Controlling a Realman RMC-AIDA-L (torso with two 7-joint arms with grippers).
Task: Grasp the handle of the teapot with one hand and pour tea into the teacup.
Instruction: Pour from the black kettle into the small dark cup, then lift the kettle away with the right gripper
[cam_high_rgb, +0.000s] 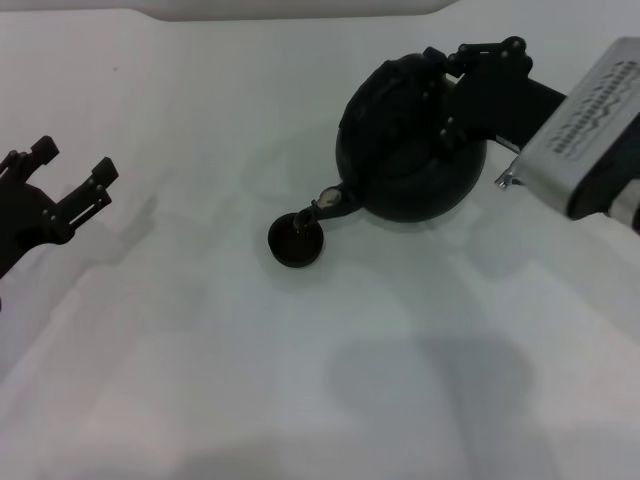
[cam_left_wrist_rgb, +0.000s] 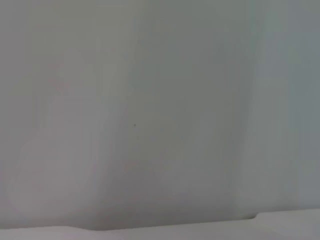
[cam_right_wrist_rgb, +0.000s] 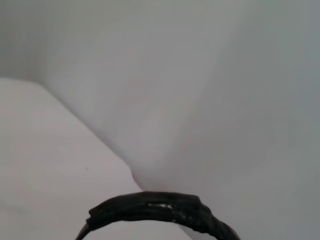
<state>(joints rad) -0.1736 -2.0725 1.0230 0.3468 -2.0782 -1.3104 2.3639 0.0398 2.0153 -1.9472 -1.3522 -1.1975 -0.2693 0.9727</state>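
In the head view the black teapot (cam_high_rgb: 400, 165) is held tilted, its short spout (cam_high_rgb: 330, 200) pointing down toward the robot's left, just above the rim of the tiny dark teacup (cam_high_rgb: 296, 241) on the white table. My right gripper (cam_high_rgb: 438, 92) reaches in from the right and is shut on the handle at the pot's top, which it mostly hides there. The ribbed black handle (cam_right_wrist_rgb: 155, 210) shows as an arc in the right wrist view. My left gripper (cam_high_rgb: 75, 175) is open and empty, parked at the far left.
The white table (cam_high_rgb: 300, 380) spreads around the cup and teapot. Its far edge (cam_high_rgb: 300, 12) runs along the back. The left wrist view shows only a plain white surface (cam_left_wrist_rgb: 150, 125).
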